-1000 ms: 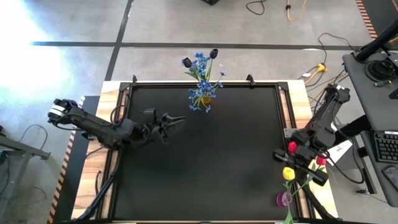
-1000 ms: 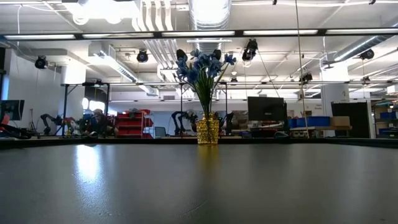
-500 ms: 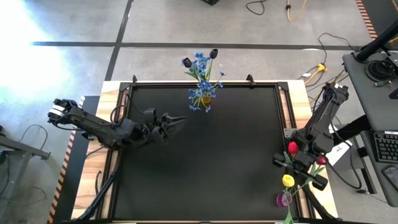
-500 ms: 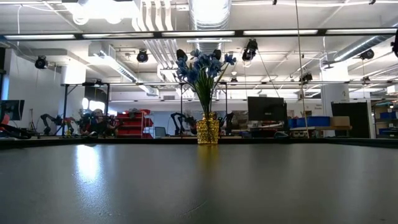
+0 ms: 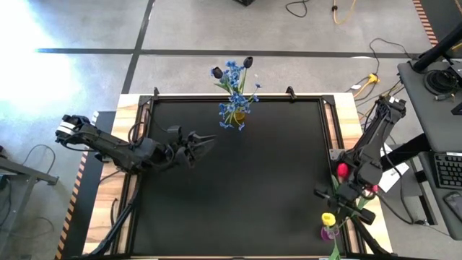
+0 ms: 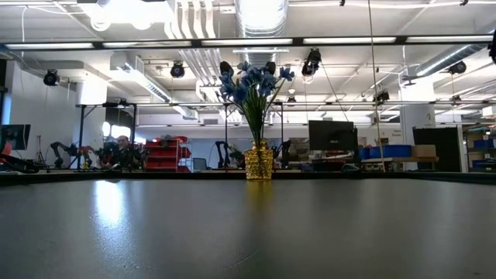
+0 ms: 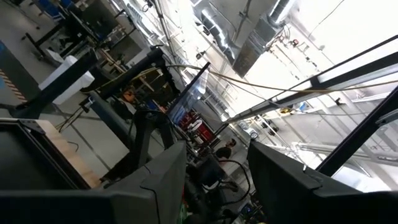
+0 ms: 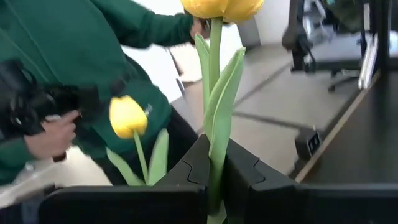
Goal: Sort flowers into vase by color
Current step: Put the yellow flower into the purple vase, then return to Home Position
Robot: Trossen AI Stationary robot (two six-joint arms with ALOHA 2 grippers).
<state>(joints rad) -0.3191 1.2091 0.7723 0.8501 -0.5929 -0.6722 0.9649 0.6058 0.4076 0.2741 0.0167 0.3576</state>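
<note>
Two yellow tulips (image 8: pixel 222 7), green-stemmed, upright.

No text, label, brand, number or sign can be read in any of the views. The distant monitors and red cabinets in the room behind the desk carry nothing legible, and the flowers, the gold vase and the arms bear no readable marking.
</note>
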